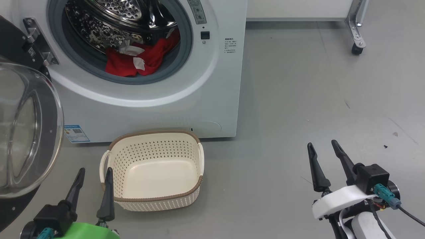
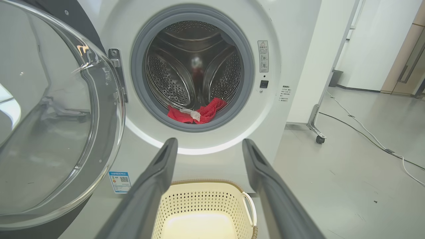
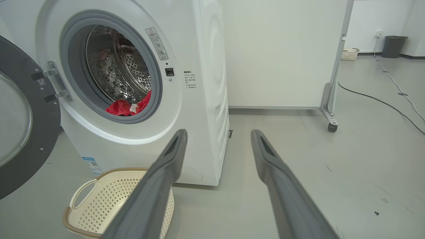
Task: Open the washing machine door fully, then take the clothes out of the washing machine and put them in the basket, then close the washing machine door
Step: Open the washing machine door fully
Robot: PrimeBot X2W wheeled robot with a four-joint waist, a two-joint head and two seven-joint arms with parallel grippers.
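The white washing machine [image 1: 159, 109] [image 2: 292, 49] [image 3: 206, 83] stands with its round black door [image 1: 23, 132] [image 2: 49, 116] [image 3: 20, 126] swung open to the left. Red clothes [image 1: 139, 58] [image 2: 197, 113] [image 3: 127, 107] with white patches lie at the front of the steel drum. The cream basket [image 1: 154, 171] [image 2: 206, 212] [image 3: 109, 202] sits empty on the floor before the machine. My left gripper [image 1: 95, 173] [image 2: 209, 146] is open beside the basket's left handle. My right gripper [image 1: 322, 146] [image 3: 219, 136] is open over bare floor, far right of the basket.
A white panel on a castor leg [image 1: 357, 36] [image 3: 330, 113] stands right of the machine. Cables [image 2: 365, 132] [image 3: 382, 99] run across the grey floor [image 1: 315, 99] further right. A bin [image 3: 393, 46] and another basket [image 3: 350, 53] stand far back.
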